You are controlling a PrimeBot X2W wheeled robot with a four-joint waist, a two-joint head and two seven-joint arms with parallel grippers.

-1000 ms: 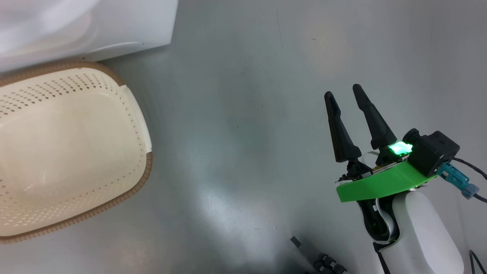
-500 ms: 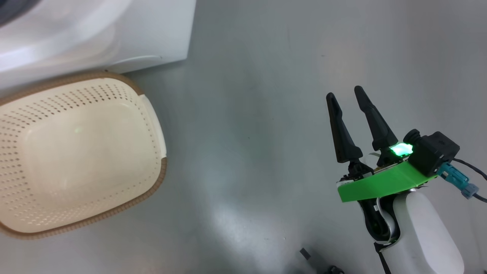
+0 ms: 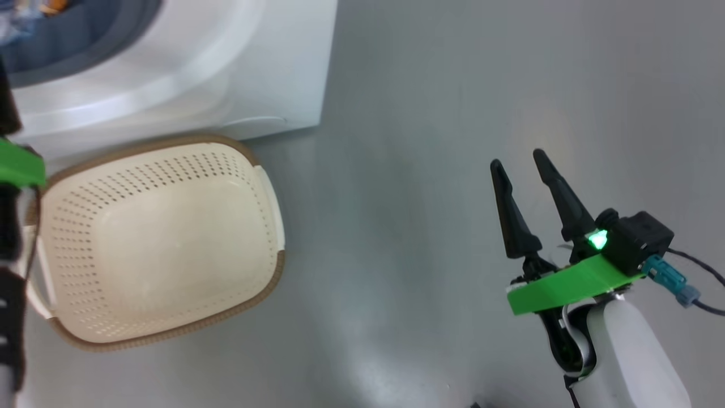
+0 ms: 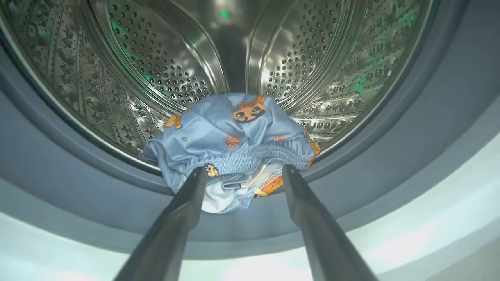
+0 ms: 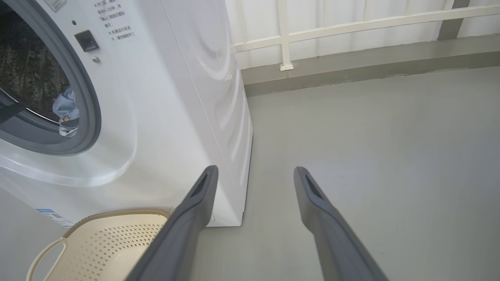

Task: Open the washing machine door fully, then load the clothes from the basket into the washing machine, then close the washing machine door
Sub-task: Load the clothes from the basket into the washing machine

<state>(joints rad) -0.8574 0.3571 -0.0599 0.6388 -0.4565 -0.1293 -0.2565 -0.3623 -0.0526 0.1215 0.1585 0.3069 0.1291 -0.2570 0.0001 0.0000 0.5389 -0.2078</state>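
Though apart, fingers (image 4: 183, 210) perhaps against clothes (image 4: 234, 132)

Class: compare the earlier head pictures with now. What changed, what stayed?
The head camera swung: the scene slid right and down, bringing the mouth of the washing machine and the left arm's green bracket into view. The left gripper stands open, the clothes loose at the lip of the drum. The basket stays empty beside the machine; the right gripper stays open over the floor.

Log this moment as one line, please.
step: loading | left pincer: open, astride clothes | clothes: on drum lip | basket: empty | right pincer: open, above floor
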